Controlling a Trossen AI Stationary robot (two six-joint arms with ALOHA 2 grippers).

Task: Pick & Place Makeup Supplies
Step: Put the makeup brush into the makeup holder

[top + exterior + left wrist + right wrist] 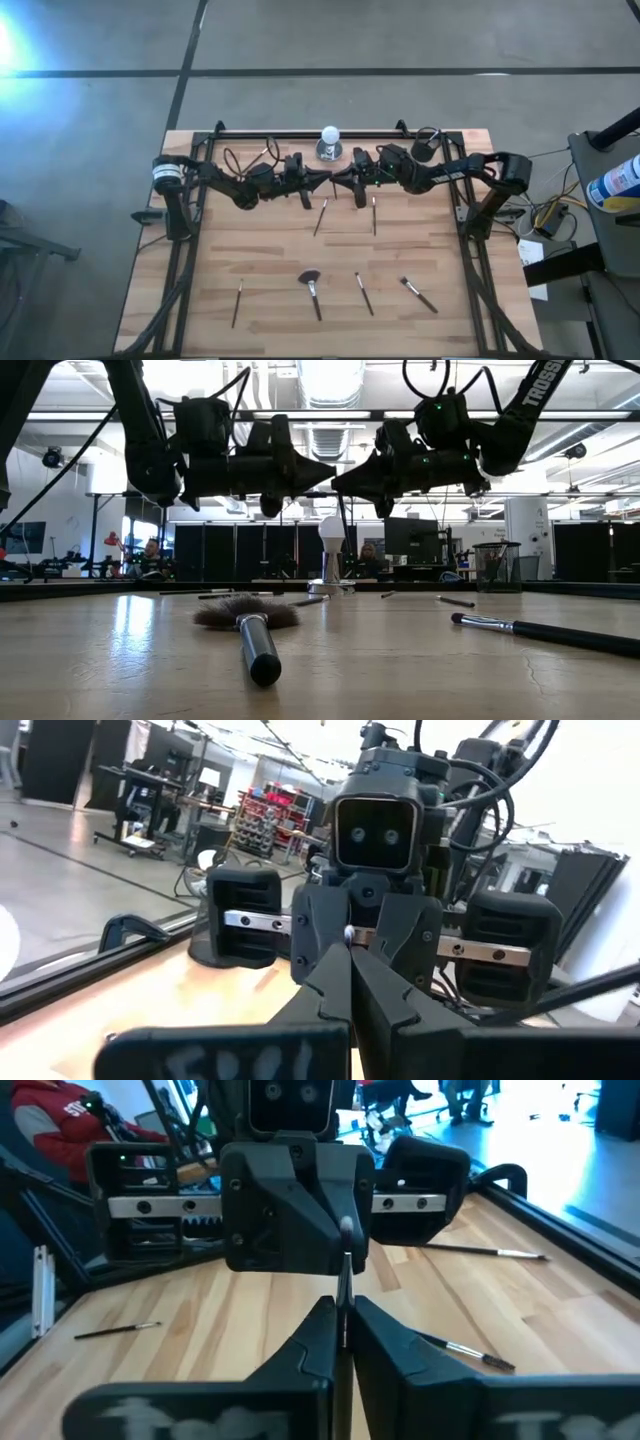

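Note:
My two grippers meet tip to tip above the far middle of the table, the left gripper [326, 181] [326, 469] coming from the left and the right gripper [342, 182] [340, 481] from the right. Both are shut on one slim dark makeup stick [344, 525] [343, 1280], which hangs upright between them. Several other makeup sticks lie flat on the wood. Two are under the grippers [320, 216] [374, 214]. Nearer the front lie a thin one [238, 301], a fan brush [311, 289] [247, 618], another brush [364, 294] and a bristle brush [418, 295] [545, 630]. My left gripper [351, 968] comes in level from the table's left and pinches the stick's upper end [345, 1232] at its fingertips; the stick is lifted clear. My right gripper [343, 1320] comes in level from the table's right and pinches the stick [343, 1285] between its two fingertips, fingers across it. The stick stands upright, its lower part [346, 545] hanging free below the fingers.
A white ball on a silver base [329, 141] [330, 550] stands at the far edge just behind the grippers. A small black cup [425, 150] [497, 565] stands far right. The black frame rails [300, 134] border the table. People show in the room beyond.

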